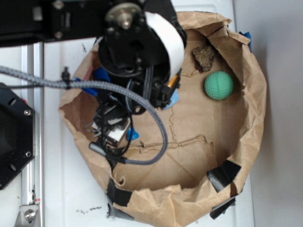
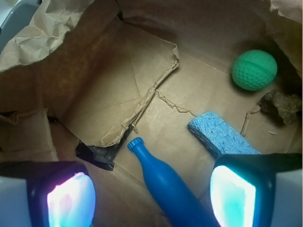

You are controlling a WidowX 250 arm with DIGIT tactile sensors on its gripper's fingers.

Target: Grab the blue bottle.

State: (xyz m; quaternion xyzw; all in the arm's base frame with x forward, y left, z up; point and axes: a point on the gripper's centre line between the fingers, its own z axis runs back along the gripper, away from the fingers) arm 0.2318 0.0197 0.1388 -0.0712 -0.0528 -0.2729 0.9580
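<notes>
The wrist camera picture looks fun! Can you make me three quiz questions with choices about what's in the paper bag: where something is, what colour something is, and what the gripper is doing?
1. Where does the blue bottle lie?
A. Between the two gripper fingers
B. On top of the ball
C. Outside the bag

2. What colour is the ball?
A. Red
B. Green
C. Yellow

3. What is the gripper doing?
A. Shut on the sponge
B. Shut on the ball
C. Open, holding nothing

Answers:
1 A: the bottle's body runs down between the fingers.
2 B: it is green and dimpled.
3 C: the fingers stand wide apart, and the sponge lies free.
</notes>
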